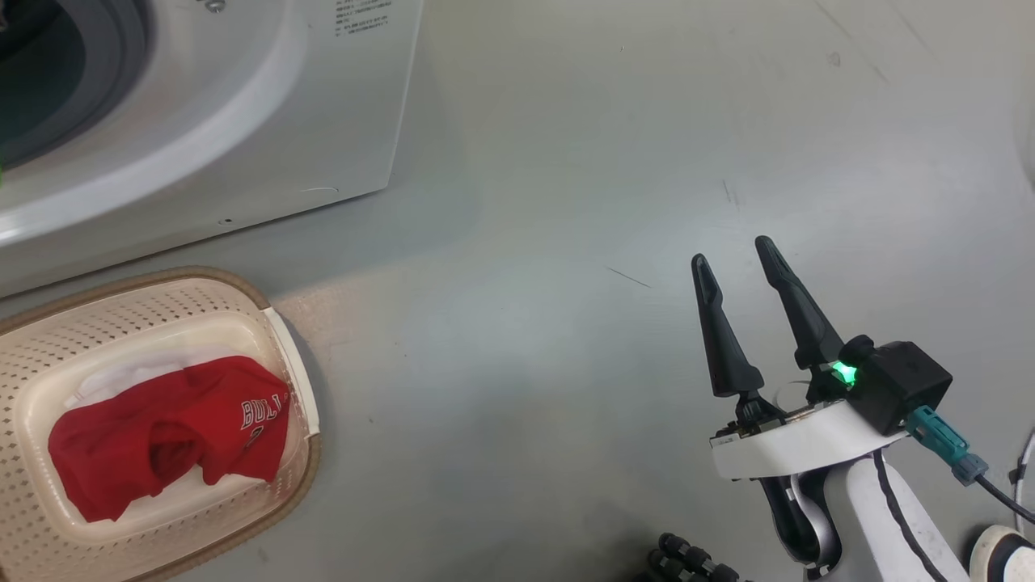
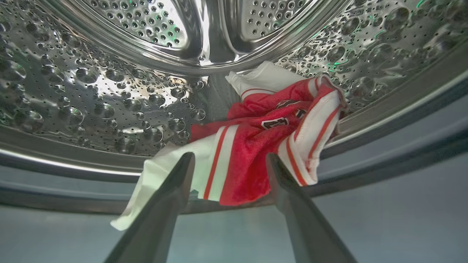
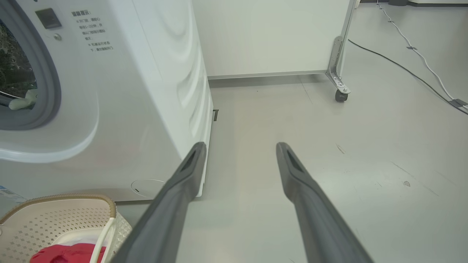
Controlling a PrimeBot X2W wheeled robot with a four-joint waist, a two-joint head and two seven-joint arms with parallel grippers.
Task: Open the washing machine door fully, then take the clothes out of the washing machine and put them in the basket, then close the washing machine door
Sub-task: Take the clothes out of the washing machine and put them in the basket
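Red lettered garment (image 1: 170, 436) lies crumpled in cream perforated basket (image 1: 121, 307), on floor beside white washing machine (image 1: 323, 121). Red-and-white striped garment (image 2: 256, 146) lies bunched in steel drum (image 2: 91, 91), near its front edge.

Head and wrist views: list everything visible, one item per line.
floor: one, grey, under everything
washing machine: one, white, on the floor
drum: one, perforated steel, inside the machine
drum garment: one, red with white trim, over the drum's front lip
basket: one, cream with brown rim, on the floor before the machine
basket garment: one, red with white lettering, in the basket over white cloth
panel: one, white, on a caster, beyond the machine
cables: two, black and white, far floor
left end effector: one, dark, open, pointing at the drum garment
right end effector: one, dark, open above bare floor
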